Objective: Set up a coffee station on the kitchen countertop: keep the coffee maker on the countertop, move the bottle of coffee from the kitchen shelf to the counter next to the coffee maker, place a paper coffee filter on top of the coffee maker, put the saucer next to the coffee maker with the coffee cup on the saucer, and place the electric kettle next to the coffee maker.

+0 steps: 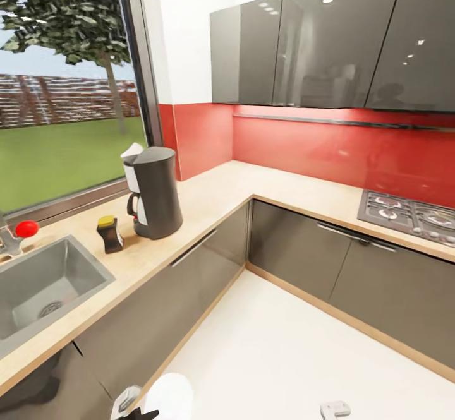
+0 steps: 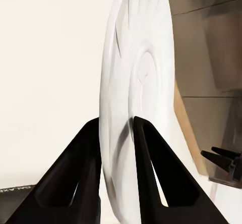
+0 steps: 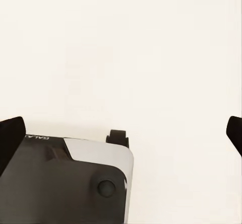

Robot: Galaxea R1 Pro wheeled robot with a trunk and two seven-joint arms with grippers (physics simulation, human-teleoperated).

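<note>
The coffee maker stands on the kitchen countertop by the window, with a white part at its top that may be housing or a paper filter. The bottle of coffee stands just left of it. My left gripper is shut on the white saucer, held on edge between the black fingers. The saucer also shows low over the floor in the head view. My right gripper is open above bare floor. The coffee cup and electric kettle are out of view.
A steel sink with a red-knobbed tap lies left of the bottle. A gas hob sits on the right run of counter. Grey base cabinets line the corner, with wall cabinets above. Pale floor lies ahead.
</note>
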